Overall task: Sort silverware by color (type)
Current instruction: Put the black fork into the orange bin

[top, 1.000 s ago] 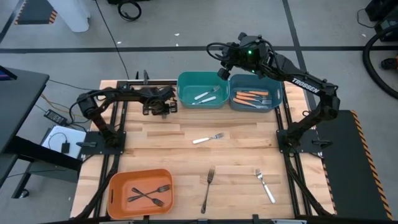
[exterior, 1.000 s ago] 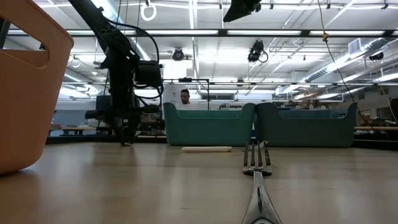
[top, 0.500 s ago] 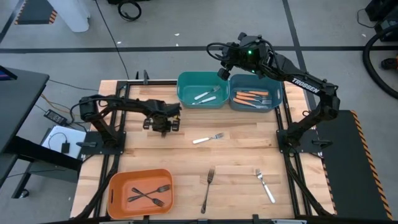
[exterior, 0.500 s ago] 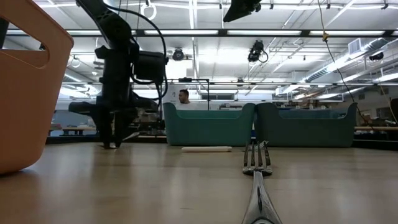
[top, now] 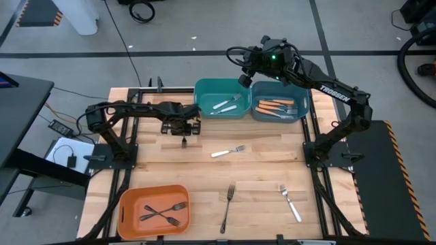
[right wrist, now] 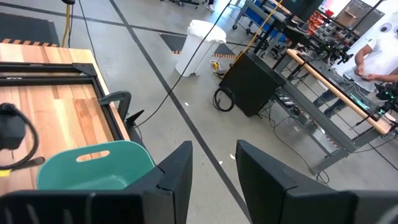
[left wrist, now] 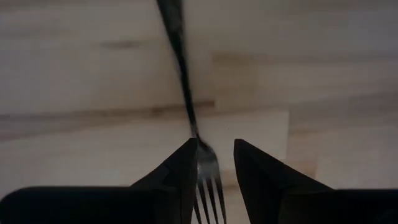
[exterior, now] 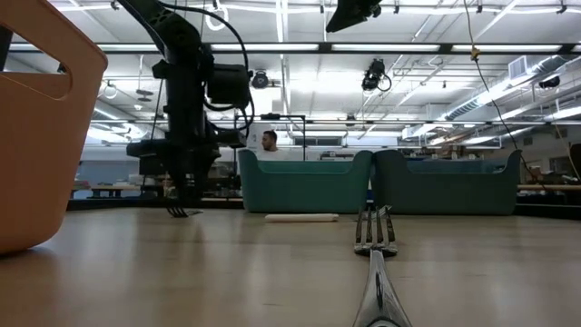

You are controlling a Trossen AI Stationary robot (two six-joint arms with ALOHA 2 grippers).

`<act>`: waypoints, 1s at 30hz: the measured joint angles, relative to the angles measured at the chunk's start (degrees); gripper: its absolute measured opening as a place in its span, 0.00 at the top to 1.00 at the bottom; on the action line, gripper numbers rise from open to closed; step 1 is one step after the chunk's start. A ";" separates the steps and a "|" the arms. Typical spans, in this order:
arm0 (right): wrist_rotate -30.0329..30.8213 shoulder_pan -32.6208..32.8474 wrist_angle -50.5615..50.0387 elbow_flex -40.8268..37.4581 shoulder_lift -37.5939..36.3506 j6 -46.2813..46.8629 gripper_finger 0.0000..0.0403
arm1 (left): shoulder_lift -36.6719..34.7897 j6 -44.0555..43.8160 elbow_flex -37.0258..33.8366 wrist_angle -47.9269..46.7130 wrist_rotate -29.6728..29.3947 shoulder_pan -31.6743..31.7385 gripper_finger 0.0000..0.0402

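Note:
My left gripper (top: 181, 129) (left wrist: 216, 142) points down at the table, left of the middle toward the far side, fingers open. A dark fork (top: 184, 141) (left wrist: 186, 93) lies under it; its tines (left wrist: 210, 177) (exterior: 184, 212) sit between the fingertips. My right gripper (top: 244, 80) (right wrist: 214, 144) hangs open and holding nothing, high over the teal bins. A white-handled fork (top: 228, 151), a dark fork (top: 228, 206) and a pale-handled fork (top: 290, 203) lie flat on the table. My left gripper comes from above with one finger (left wrist: 186, 163) right beside the dark fork's tine end (left wrist: 203, 155) and the other finger standing off it. The fork lies flat on the table. Whether that finger touches it, I cannot tell.
Two teal bins stand at the far edge: one (top: 204, 88) holds white-handled forks, the other (top: 303, 95) orange-handled forks. An orange bin (top: 129, 197) at the near left corner holds two dark forks. Bare wood lies between the loose forks. A person shows beyond the table (exterior: 270, 141).
My left gripper has moved toward the near edge and a little right, dipping nearer first and then drawing back slightly. The dark fork now shows on the table just near of it. The right arm has kept still.

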 joint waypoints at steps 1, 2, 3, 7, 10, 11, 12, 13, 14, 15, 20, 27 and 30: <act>0.00 0.00 0.00 0.00 0.00 -0.03 0.68 | 0.08 -0.02 0.00 0.13 -0.53 0.34 0.72; 0.00 0.00 0.00 0.00 0.00 -0.05 0.68 | 0.14 0.00 0.00 0.19 -0.86 0.66 0.72; -0.01 0.00 -0.02 0.00 0.00 -0.05 0.68 | 0.19 -0.02 0.00 0.12 -1.32 0.90 0.72; 0.00 0.00 -0.03 0.00 0.00 -0.07 0.68 | 0.19 -0.05 -0.17 0.18 -3.99 1.21 0.72; 0.00 0.00 -0.04 0.00 0.00 -0.07 0.68 | 0.41 -0.08 -0.17 0.43 -4.07 1.14 0.72; 0.00 0.00 -0.05 0.00 0.00 -0.07 0.68 | 0.78 -0.08 -0.17 0.56 -4.07 0.86 0.72; 0.00 0.00 -0.05 0.00 0.00 -0.07 0.68 | 1.16 -0.09 -0.17 0.51 -4.07 0.67 0.72; 0.00 0.00 -0.05 0.00 0.00 -0.07 0.68 | 1.72 -0.11 -0.17 0.56 -4.09 0.43 0.72; 0.00 0.00 -0.05 0.00 0.00 -0.07 0.68 | 2.43 -0.28 -0.15 0.95 -4.06 0.12 0.72; 0.00 0.00 -0.05 0.00 0.00 -0.07 0.68 | 3.21 -0.38 -0.16 1.04 -3.99 -0.17 0.72; 0.00 -0.01 -0.17 0.00 0.00 -0.07 0.68 | 5.68 -0.54 0.07 0.61 -3.92 -1.12 0.72; 0.04 -0.07 -0.31 0.00 0.00 -0.08 0.68 | 5.90 -0.14 0.05 0.08 -4.35 -1.38 0.83; 0.07 -0.09 -0.35 0.00 0.00 -0.09 0.68 | 5.94 0.87 0.00 -0.16 -4.32 -1.02 0.95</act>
